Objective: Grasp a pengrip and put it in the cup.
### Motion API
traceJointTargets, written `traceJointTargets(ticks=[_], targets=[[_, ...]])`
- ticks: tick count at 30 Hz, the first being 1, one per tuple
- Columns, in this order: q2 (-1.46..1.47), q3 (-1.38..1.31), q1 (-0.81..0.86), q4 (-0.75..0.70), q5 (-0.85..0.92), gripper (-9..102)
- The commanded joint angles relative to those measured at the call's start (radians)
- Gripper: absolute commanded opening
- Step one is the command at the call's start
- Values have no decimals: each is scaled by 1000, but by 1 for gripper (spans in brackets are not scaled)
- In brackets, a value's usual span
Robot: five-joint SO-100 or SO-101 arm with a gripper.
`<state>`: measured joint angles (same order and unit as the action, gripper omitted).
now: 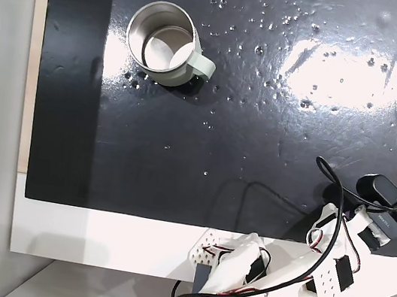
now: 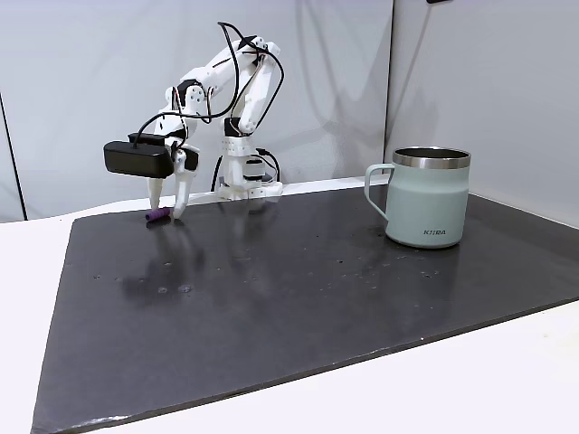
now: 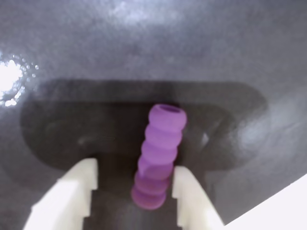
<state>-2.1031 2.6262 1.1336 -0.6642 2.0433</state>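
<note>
Straddling the pengrip (image 3: pixel 159 155) on the table (image 3: pixel 144 43), the claw (image 3: pixel 134 184) stands part-open, holding nothing; closing should come next, then carriage to the cup (image 2: pixel 427 197).

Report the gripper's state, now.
Gripper: open, fingers straddling the pengrip lying on the black mat; not yet closed on it.

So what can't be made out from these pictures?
- Pen grip under the pincer, wrist view: whether either finger touches it is unclear.
- Pen grip in the top-down fixed view: hidden beneath the black camera.
- Mug contents, side fixed view: blocked by its wall.
</note>
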Motion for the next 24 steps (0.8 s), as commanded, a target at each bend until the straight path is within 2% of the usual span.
traceJointTargets(ticks=[1, 14, 18, 21, 24], targets=[[2, 3, 20, 46, 15, 17], [46, -18, 25, 92, 9, 0], [55, -31, 17, 91, -8, 0], [51, -71, -12, 44, -72, 0], [35, -167, -80, -66, -213, 0]])
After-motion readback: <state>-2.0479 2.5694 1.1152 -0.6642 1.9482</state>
